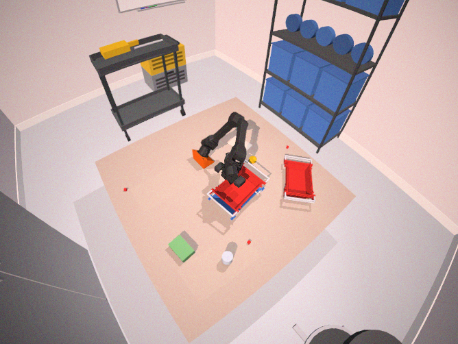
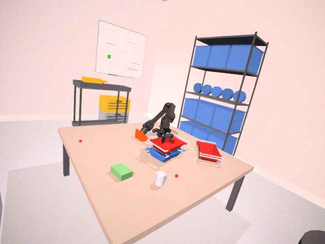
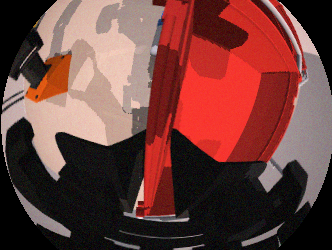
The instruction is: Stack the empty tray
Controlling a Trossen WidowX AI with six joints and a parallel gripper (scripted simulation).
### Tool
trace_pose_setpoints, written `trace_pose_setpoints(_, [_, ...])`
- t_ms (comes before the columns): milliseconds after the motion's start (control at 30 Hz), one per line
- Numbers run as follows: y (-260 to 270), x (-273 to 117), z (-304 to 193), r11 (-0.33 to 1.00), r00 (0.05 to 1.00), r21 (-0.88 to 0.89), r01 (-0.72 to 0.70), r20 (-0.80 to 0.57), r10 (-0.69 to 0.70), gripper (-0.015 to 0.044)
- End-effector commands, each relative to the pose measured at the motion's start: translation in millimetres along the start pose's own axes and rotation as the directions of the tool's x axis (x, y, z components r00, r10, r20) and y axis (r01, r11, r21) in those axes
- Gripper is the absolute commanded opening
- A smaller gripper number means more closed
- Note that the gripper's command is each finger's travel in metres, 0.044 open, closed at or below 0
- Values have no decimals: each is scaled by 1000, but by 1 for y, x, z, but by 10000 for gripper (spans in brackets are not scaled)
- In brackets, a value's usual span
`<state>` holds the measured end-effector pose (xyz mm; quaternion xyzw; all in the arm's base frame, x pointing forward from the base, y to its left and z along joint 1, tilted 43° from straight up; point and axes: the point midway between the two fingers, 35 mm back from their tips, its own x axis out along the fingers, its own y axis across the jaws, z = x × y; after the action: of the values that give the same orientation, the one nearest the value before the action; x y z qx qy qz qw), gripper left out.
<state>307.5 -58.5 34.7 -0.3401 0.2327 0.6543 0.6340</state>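
My gripper [image 1: 230, 179] [image 2: 162, 140] [image 3: 164, 130] is shut on a long side wall of an empty red tray [image 1: 240, 192] [image 2: 174, 147] [image 3: 215, 110]. That tray has white wire bars swung out at its ends. It hangs about level over a blue tray [image 1: 222, 203] [image 2: 168, 157], with a gap between them in the exterior view. The blue tray stands on the table. Short white bar pieces show at its rim, but whether its bars lie fully across is hidden. Its load is mostly hidden by the red tray.
A second red tray [image 1: 297, 177] [image 2: 208, 149] with white bars stands to the right. An orange bracket [image 1: 201, 159] [image 2: 140, 134] [image 3: 59, 77] is by the arm's base. A yellow piece [image 1: 252, 159] lies behind the held tray. A green block [image 1: 181, 247] [image 2: 121, 170] and white cylinder [image 1: 227, 258] [image 2: 159, 179] are in front.
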Motion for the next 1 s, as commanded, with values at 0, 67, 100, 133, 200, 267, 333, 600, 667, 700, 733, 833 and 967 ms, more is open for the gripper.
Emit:
trace_pose_setpoints(0, [8, 8, -2, 999, 999, 23, -41, 1, 41, 0])
trace_pose_setpoints(67, [8, 8, -2, 999, 999, 23, -41, 1, 41, 0])
trace_pose_setpoints(100, [8, 8, -2, 999, 999, 23, -41, 1, 41, 0])
trace_pose_setpoints(133, [8, 8, -2, 999, 999, 23, -41, 1, 41, 0])
trace_pose_setpoints(200, [2, 2, 0, 1000, 1000, 5, -9, 0, 9, 0])
trace_pose_setpoints(267, [6, 6, -2, 999, 999, 20, -34, 1, 34, 0])
trace_pose_setpoints(333, [8, 8, -2, 999, 999, 23, -41, 1, 41, 0])
trace_pose_setpoints(600, [8, 8, -2, 999, 999, 23, -41, 1, 41, 59])
trace_pose_setpoints(667, [8, 8, -2, 999, 999, 23, -41, 1, 41, 88])
trace_pose_setpoints(700, [8, 8, -2, 999, 999, 23, -41, 1, 41, 103])
trace_pose_setpoints(733, [8, 8, -2, 999, 999, 23, -41, 1, 41, 117])
trace_pose_setpoints(833, [8, 8, -2, 999, 999, 23, -41, 1, 41, 161])
trace_pose_setpoints(967, [8, 8, -2, 999, 999, 23, -41, 1, 41, 220])
